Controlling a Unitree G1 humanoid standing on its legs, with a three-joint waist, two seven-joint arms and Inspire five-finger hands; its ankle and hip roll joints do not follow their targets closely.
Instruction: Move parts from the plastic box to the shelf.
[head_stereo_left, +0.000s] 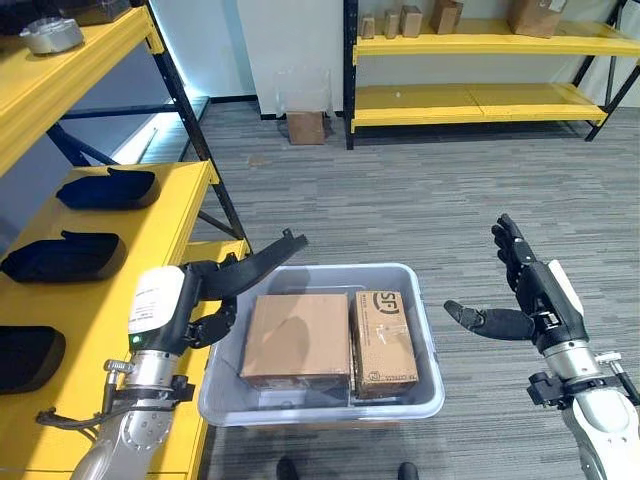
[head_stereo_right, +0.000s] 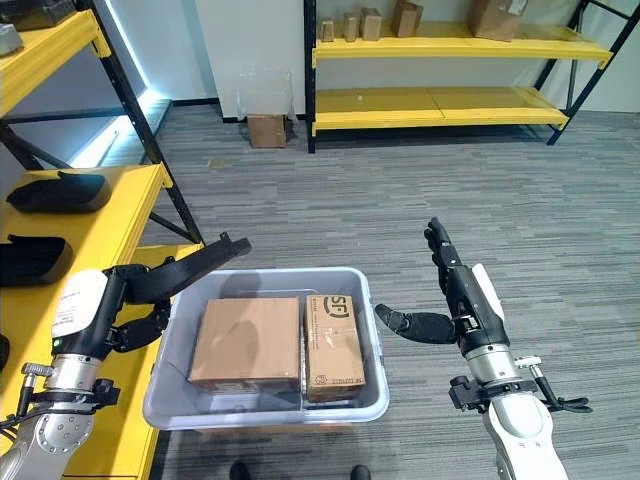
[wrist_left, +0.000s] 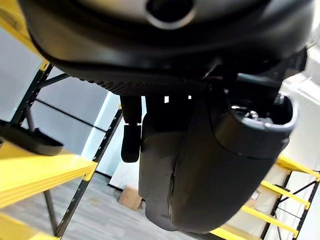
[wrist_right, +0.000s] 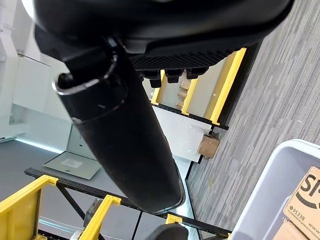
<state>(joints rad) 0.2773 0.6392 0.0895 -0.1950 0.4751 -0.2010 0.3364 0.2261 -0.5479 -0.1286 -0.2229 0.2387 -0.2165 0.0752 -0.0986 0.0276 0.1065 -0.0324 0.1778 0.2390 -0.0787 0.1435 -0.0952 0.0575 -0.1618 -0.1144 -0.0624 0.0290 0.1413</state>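
Grey plastic box (head_stereo_left: 415, 390) on the floor, near centre, holding two cardboard boxes (head_stereo_left: 298, 338) side by side. Left robot hand (head_stereo_left: 235, 275) at its left rim, right robot hand (head_stereo_left: 520, 290) to its right, left nearly closed, right open, both empty. Yellow shelf (head_stereo_left: 165, 215) at left carries black parts (head_stereo_left: 105, 190).

The plastic box (head_stereo_left: 325, 400) is seen from above by both head eyes; shelving (wrist_left: 45, 170) is faced closely by wrist cameras.
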